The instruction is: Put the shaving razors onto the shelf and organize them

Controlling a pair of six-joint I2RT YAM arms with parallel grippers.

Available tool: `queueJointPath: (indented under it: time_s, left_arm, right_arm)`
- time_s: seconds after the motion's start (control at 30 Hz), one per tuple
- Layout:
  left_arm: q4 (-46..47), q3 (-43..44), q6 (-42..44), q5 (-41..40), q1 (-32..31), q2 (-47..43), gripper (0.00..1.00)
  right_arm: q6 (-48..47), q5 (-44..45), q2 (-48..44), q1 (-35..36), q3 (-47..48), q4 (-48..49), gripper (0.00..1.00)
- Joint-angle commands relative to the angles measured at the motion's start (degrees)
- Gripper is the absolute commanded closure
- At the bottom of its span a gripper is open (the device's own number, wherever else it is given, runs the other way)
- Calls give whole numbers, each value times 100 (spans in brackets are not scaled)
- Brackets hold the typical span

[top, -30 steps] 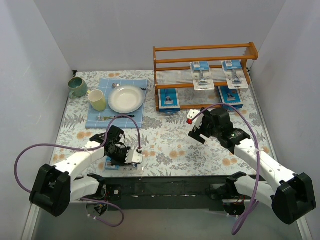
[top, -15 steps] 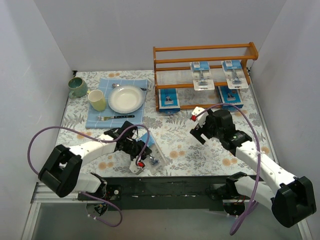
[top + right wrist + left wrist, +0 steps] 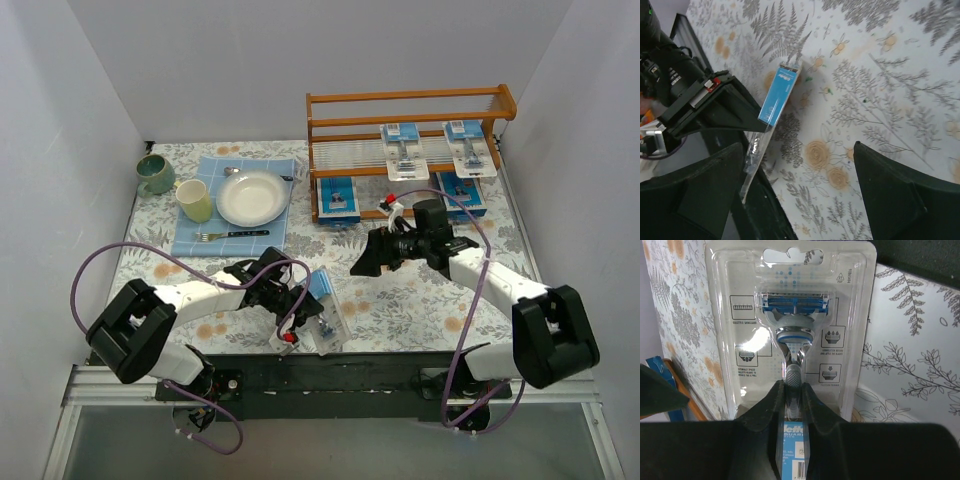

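Note:
My left gripper (image 3: 298, 312) is shut on a razor blister pack (image 3: 322, 298) and holds it on edge above the table near the front. In the left wrist view the pack (image 3: 795, 335) stands between the closed jaws of the left gripper (image 3: 794, 390). My right gripper (image 3: 371, 258) is open and empty, a short way right of the pack. In the right wrist view the right gripper (image 3: 800, 170) points at the pack (image 3: 774, 105). The wooden shelf (image 3: 410, 100) holds two packs on its middle tier (image 3: 402, 150) and two on its bottom tier (image 3: 337, 196).
A blue cloth (image 3: 190, 235) at back left carries a white plate (image 3: 252, 197), a yellow-green cup (image 3: 195, 201) and a fork (image 3: 232, 234). A teal mug (image 3: 156, 174) stands beside it. A black rail (image 3: 330, 370) runs along the front edge.
My left gripper lifted the razor pack from the front edge and carried it right, turning it on edge. My right arm swung left toward it.

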Motion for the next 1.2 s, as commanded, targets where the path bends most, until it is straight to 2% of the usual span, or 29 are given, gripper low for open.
queueJointPath:
  time_s: [0.0,0.13,0.27,0.37,0.7,0.9,1.0,1.03,1.07,1.17]
  left_arm:
    - [194,-114,584,87,-176,-167,100]
    - [555,-176,198,-106,-247,-158,100]
    - [704,-193,-14,-230,-300,-158,100]
    - [862,-237,-119,-265,-309,-176,100]
    - [1363,-369,-506,-318,-405,-264,100]
    - [1539,-448,-699,-379,-476,-273,100]
    - [1758,-475,-883,-432,-537,-238,100]
    - [1820,-483,-928,-458,-546,-229,100]
    - [1882,-483,-989,-484,-546,-220,100]
    - [2459,-527,-1392,-677,-564,-290,89]
  right_arm:
    - [593,-812,573,512,374,525,3]
    - [215,-452,1093,997,858,-264,6]
    - [153,-145,1427,1208,1060,-538,21]
    - [179,14,1550,1261,1105,-644,26]
    - [592,374,1849,1261,973,-153,30]
    - [645,374,1964,1331,1087,-64,38]
    - [602,339,1990,1375,1104,-11,49]
    - [584,365,1999,1402,1113,-46,58]
    - [575,383,1990,1402,1131,-55,62]
    - [540,445,1929,1384,1140,-73,74]
